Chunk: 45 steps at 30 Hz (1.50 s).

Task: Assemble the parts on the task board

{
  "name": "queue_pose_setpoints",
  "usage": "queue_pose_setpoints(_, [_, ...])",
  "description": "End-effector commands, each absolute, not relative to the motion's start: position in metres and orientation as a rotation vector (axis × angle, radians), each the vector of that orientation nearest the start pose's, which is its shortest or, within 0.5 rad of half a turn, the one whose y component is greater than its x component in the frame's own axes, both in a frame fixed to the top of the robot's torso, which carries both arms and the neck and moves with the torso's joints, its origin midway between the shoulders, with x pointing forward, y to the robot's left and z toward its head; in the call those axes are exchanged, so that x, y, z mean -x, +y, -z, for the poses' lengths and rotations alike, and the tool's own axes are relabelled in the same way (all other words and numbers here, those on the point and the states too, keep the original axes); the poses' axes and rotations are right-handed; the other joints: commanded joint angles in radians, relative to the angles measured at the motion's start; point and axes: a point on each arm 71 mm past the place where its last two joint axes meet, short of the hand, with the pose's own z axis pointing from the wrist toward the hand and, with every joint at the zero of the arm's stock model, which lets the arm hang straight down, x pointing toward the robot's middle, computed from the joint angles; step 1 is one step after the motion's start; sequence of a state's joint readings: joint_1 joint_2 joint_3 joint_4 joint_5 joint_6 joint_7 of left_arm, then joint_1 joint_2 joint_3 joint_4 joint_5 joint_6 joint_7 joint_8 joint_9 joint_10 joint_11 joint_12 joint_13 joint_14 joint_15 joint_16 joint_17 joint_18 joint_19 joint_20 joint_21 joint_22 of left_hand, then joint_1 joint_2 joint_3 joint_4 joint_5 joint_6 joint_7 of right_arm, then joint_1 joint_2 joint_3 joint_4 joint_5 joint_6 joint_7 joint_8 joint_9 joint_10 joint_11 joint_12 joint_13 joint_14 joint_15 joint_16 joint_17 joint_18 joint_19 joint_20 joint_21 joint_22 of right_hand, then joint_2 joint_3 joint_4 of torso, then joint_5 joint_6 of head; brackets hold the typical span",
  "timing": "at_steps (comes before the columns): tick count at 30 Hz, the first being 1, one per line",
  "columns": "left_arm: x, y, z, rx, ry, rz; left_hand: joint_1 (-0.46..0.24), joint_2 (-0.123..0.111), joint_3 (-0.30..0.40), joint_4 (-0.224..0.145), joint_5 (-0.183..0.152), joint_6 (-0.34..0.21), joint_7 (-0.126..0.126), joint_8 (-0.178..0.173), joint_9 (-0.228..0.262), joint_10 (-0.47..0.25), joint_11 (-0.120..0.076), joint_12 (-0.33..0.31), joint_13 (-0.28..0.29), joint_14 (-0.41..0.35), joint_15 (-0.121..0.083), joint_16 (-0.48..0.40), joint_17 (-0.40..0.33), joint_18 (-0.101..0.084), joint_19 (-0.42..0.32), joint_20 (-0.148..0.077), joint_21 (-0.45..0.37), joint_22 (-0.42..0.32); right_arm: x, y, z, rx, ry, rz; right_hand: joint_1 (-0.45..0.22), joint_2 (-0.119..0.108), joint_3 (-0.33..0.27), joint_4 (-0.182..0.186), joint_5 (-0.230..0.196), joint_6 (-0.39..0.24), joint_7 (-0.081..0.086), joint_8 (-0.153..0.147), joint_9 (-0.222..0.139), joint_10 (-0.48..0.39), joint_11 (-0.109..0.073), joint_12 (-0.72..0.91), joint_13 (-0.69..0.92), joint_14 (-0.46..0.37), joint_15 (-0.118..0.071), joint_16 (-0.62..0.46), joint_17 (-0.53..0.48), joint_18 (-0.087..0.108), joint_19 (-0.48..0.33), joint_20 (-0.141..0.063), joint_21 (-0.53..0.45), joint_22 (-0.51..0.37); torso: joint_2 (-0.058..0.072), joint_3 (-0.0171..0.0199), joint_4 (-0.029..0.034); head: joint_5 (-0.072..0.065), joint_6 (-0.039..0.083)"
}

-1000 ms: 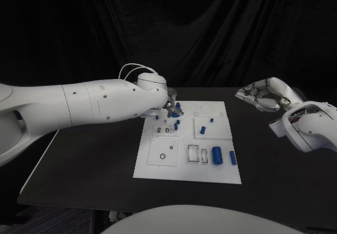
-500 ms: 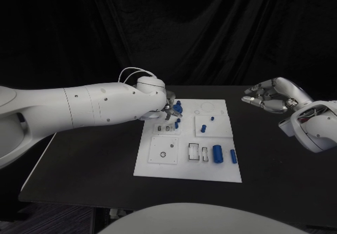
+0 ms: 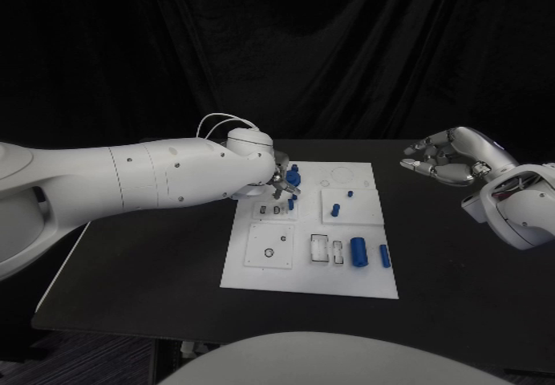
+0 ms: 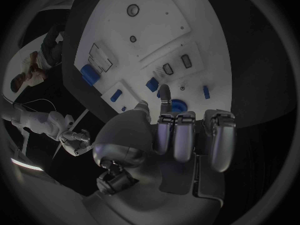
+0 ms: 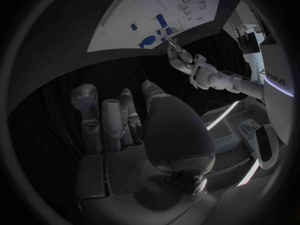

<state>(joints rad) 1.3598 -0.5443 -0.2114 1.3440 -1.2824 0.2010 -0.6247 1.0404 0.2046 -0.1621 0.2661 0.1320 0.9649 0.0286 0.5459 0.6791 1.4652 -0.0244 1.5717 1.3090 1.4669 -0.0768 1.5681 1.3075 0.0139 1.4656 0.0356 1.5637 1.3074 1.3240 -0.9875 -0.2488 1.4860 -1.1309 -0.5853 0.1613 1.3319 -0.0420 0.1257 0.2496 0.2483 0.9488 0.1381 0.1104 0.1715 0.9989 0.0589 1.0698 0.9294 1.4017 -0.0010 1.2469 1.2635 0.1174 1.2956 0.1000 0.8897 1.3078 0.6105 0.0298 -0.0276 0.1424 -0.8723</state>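
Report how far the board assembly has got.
Early. Blue parts mostly lie loose on the task board; whether any are seated cannot be told. The left hand works at a blue part at the far corner. The right hand hangs off-board, holding nothing.

You are losing most of the left robot hand (image 3: 277, 178) behind its own white forearm at center left of the head view; only fingertips are showing over the task board (image 3: 310, 277). Whether those fingertips are touching the blue part (image 3: 293, 174) beside them is too small for you to tell. In the left wrist view the palm is covering the board's near edge. The small slots near the board's upper left are too fine to read. The worktop (image 3: 151, 265) is running under the pale curve at the bottom edge.
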Motion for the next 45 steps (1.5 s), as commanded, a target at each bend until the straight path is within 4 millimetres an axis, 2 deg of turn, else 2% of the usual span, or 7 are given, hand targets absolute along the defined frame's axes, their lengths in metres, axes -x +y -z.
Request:
queue_pose_setpoints(1, [-0.512,0.129,0.213,-0.219,2.239,0.105,-0.009,-0.002,0.009,0.0,0.006,0.005,0.001,-0.007,0.003,0.106,-0.008,-0.001,0.262,0.104,-0.008,0.003,0.263,-0.004,0.079,-0.006,-0.007,0.226,-0.482,-0.289,0.179,-0.059,1.492,-0.68,0.014,0.003,0.008,-0.001,0.012,0.005,0.0,0.001,0.0,0.007,0.001,-0.006,-0.003,0.005,-0.005,0.003,-0.001,0.01,0.01,0.001,-0.001,0.062,0.0,0.0007,-0.0021,0.003,0.0])
queue_pose_setpoints(12, [-0.508,0.127,0.226,-0.221,2.257,0.125,-0.003,-0.012,0.03,-0.017,0.044,0.01,0.0,-0.038,0.024,0.106,-0.009,-0.001,0.262,0.104,-0.009,0.003,0.263,0.0,0.068,-0.007,-0.014,0.21,-0.483,-0.286,0.18,-0.058,1.497,-0.681,0.022,0.01,0.013,0.001,0.02,0.006,-0.001,0.001,0.0,0.009,0.001,-0.005,-0.003,0.005,-0.006,0.003,-0.003,0.01,0.011,0.001,-0.004,0.062,0.001,0.0029,0.0004,-0.004,0.0])
queue_pose_setpoints(15, [-0.507,0.127,0.228,-0.218,2.257,0.133,0.008,-0.021,0.048,-0.034,0.083,0.014,0.0,-0.06,0.035,0.106,-0.01,-0.001,0.262,0.104,-0.01,0.003,0.263,0.002,0.063,-0.008,-0.018,0.203,-0.483,-0.286,0.18,-0.058,1.497,-0.682,0.022,0.01,0.013,0.001,0.02,0.006,-0.001,0.001,0.0,0.009,0.001,-0.005,-0.003,0.005,-0.006,0.003,-0.003,0.01,0.011,0.001,-0.004,0.062,0.001,0.0033,-0.0011,-0.003,0.0])
queue_pose_setpoints(22, [-0.507,0.127,0.23,-0.211,2.252,0.147,0.017,-0.034,0.082,-0.057,0.135,0.012,0.002,-0.102,0.048,0.106,-0.009,-0.001,0.262,0.104,-0.009,0.003,0.263,0.005,0.056,-0.008,-0.024,0.191,-0.484,-0.285,0.18,-0.056,1.499,-0.683,0.028,0.016,0.018,0.003,0.03,0.006,0.0,0.0,0.0,0.009,0.001,-0.005,-0.006,0.006,-0.006,0.004,-0.003,0.01,0.012,0.0,-0.005,0.063,0.001,0.0034,-0.0018,0.002,0.0])
queue_pose_setpoints(29, [-0.507,0.126,0.231,-0.204,2.242,0.164,0.015,-0.038,0.098,-0.062,0.149,0.012,0.005,-0.125,0.048,0.106,-0.007,-0.001,0.262,0.104,-0.008,0.003,0.263,0.006,0.052,-0.007,-0.028,0.185,-0.484,-0.283,0.18,-0.053,1.5,-0.687,0.029,0.017,0.019,0.004,0.035,0.006,0.0,0.0,0.0,0.009,0.001,-0.005,-0.006,0.006,-0.006,0.004,-0.004,0.01,0.013,0.0,-0.005,0.063,0.001,0.0025,-0.0011,0.004,0.0])
queue_pose_setpoints(34, [-0.508,0.127,0.231,-0.197,2.235,0.171,0.016,-0.039,0.1,-0.063,0.151,0.012,0.005,-0.127,0.048,0.106,-0.007,-0.001,0.262,0.104,-0.008,0.003,0.263,0.006,0.051,-0.007,-0.028,0.184,-0.485,-0.283,0.181,-0.053,1.501,-0.686,0.03,0.018,0.02,0.005,0.038,0.006,0.0,0.0,0.0,0.01,0.001,-0.005,-0.006,0.006,-0.006,0.005,-0.004,0.01,0.013,0.0,-0.006,0.063,0.001,0.0025,-0.0001,0.0,0.0])
queue_pose_setpoints(45, [-0.509,0.126,0.232,-0.195,2.235,0.169,0.013,-0.039,0.108,-0.064,0.153,0.018,0.005,-0.134,0.05,0.106,-0.007,-0.001,0.262,0.104,-0.007,0.003,0.263,0.008,0.048,-0.006,-0.031,0.179,-0.485,-0.282,0.181,-0.053,1.507,-0.686,0.03,0.019,0.02,0.006,0.04,0.006,0.0,-0.001,0.0,0.009,0.001,-0.005,-0.007,0.007,-0.006,0.005,-0.003,0.01,0.013,0.0,-0.007,0.063,0.001,0.0021,-0.0005,0.003,0.0])
